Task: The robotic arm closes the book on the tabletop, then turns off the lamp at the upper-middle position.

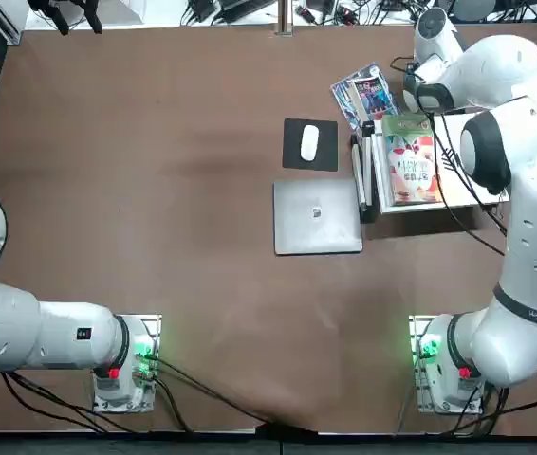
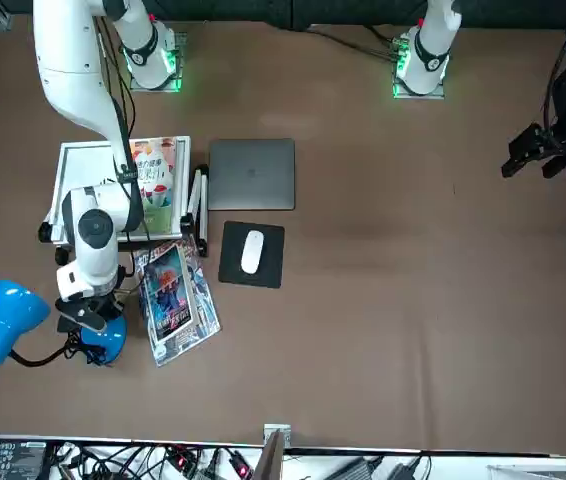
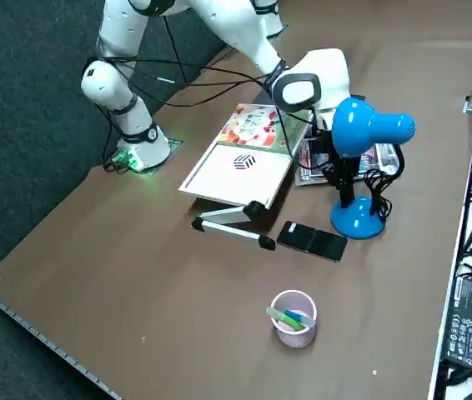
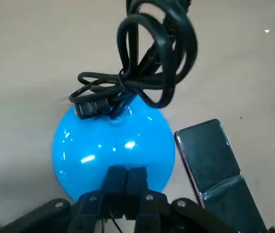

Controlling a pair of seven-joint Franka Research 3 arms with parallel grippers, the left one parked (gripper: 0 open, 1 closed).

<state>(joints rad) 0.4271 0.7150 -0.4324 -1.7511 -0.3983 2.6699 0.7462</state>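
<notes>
Big white jointed robot arm (image 3: 318,79) has its dark two-finger jaws (image 4: 124,170) closed, nothing held, over base of bright-blue round-based desk lamp (image 4: 113,145), on desk nr black folding phone (image 4: 220,170). Base looks slick, prob. stable; neck bendy, so press base lightly w/ tips, don't grab neck.

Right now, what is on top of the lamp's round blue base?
The black cable's coils cross the base; the right gripper hides its near edge, so anything there can't be seen.
</notes>
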